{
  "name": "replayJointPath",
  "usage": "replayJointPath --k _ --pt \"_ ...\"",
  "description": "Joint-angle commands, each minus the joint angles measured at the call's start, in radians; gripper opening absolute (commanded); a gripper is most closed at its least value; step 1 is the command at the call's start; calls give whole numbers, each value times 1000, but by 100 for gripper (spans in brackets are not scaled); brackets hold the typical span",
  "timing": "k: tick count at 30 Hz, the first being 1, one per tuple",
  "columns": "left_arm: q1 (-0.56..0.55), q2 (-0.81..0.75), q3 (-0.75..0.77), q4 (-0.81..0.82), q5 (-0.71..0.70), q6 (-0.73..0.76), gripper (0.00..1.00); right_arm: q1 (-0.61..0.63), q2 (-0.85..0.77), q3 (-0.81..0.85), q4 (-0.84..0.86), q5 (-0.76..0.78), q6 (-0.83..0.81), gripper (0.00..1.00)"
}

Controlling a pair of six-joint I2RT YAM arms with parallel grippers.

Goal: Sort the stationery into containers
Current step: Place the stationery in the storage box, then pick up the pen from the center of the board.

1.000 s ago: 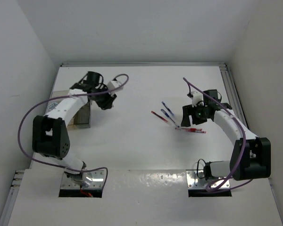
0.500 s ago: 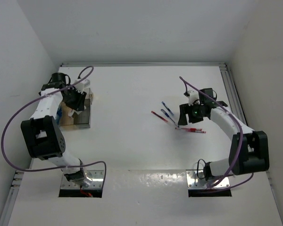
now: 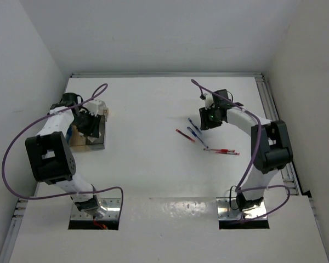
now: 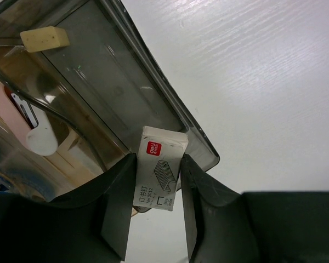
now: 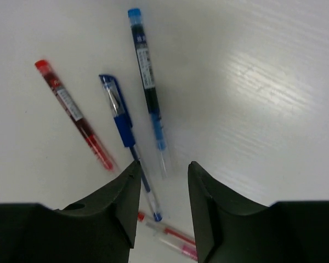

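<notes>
- Over a corner of the clear plastic box (image 4: 153, 93), I am holding a staple box (image 4: 163, 143) clamped in the left claw (image 4: 159, 160); I judge the drop-in step is underway.
- Next I am planning to carry it inward past the rim, then release.
- Right claw (image 5: 164, 167), fingers apart, is hovering above the blue capped pen (image 5: 120, 118) lying on the surface (image 5: 263, 82).

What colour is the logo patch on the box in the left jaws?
Red, on the white box; best in left wrist view.
</notes>
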State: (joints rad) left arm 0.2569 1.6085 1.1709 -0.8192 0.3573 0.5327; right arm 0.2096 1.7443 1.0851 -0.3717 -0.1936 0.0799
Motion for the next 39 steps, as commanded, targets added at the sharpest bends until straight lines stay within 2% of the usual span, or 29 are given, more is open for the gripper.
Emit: replayJointPath --k 1,12,18,20,26,30,32,35,37,39 --pt "4 -1 -4 18 2 -14 43 33 67 96 42 66 -18 38" --pt "5 -2 4 18 -8 -22 50 79 233 167 45 154 -72 38" --pt "5 -48 15 17 52 6 50 83 268 205 24 160 -124 29" --pt "2 -59 21 15 80 23 50 85 276 214 5 157 -138 22" --pt "-48 -90 78 -23 112 70 49 90 239 200 -33 68 -147 6" --pt "-103 -169 76 24 126 89 49 94 163 209 -79 7 -134 0" --pt "-123 -240 66 84 164 90 48 103 117 246 -108 -48 -112 0" --pt "-209 -337 32 162 198 104 48 117 69 304 -173 -171 -48 0" --pt "-246 -398 0 210 212 153 48 126 46 320 -205 -263 -19 0" --pt "-329 -450 -28 242 210 214 48 143 28 308 -194 -384 29 0"
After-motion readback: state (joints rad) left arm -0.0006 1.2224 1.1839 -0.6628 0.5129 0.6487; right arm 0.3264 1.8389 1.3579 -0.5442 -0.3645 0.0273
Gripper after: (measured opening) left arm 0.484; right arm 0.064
